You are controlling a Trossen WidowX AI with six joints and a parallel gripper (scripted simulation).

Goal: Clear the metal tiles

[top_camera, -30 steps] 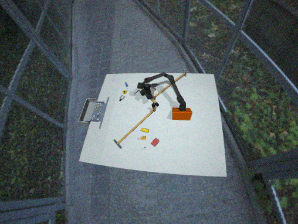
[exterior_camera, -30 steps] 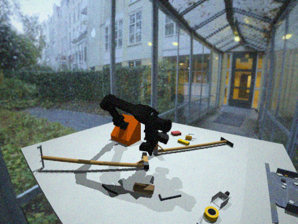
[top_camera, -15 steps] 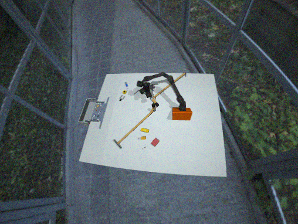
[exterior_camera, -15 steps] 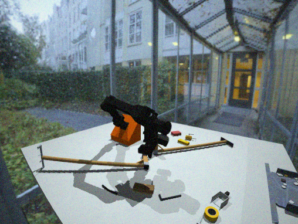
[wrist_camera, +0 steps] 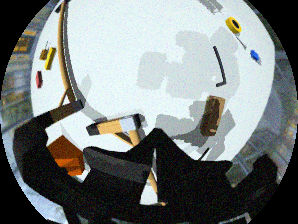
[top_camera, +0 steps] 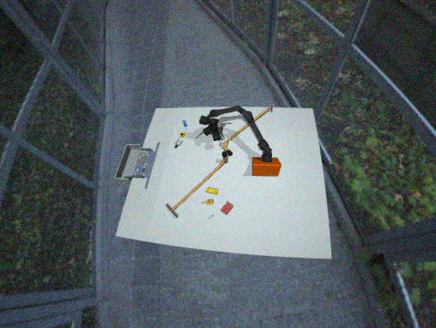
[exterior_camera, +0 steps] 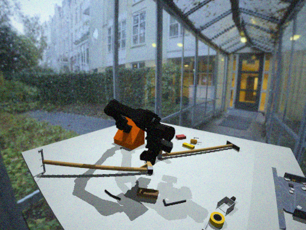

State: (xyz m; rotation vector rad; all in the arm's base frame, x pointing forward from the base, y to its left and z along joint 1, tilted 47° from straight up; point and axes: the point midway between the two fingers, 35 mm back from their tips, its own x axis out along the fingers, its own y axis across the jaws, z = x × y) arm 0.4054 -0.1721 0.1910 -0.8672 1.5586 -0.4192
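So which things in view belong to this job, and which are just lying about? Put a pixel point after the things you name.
For the job:
- steel plate (top_camera: 139, 172) (exterior_camera: 287, 197)
- small tiles (exterior_camera: 291, 190) on it
- catch box (top_camera: 122, 160)
- flat-bladed pole (top_camera: 197, 187) (exterior_camera: 205, 149) (wrist_camera: 62, 45), probably the scraper

Lying about:
- other pole (top_camera: 246, 126) (exterior_camera: 96, 166), apparently
- yellow block (top_camera: 212, 191) (exterior_camera: 188, 146) (wrist_camera: 50, 58)
- red block (top_camera: 227, 208) (exterior_camera: 181, 136) (wrist_camera: 39, 79)
- tape roll (top_camera: 180, 135) (exterior_camera: 217, 226) (wrist_camera: 229, 22)
- brown block (exterior_camera: 147, 196) (wrist_camera: 212, 116)
- black hex key (exterior_camera: 174, 203) (wrist_camera: 218, 62)

prob. glass-roofed walkway btwn bldgs

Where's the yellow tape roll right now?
Yellow tape roll: in the top view it's on the white table's left part, between the small blue item and the small open metal piece.
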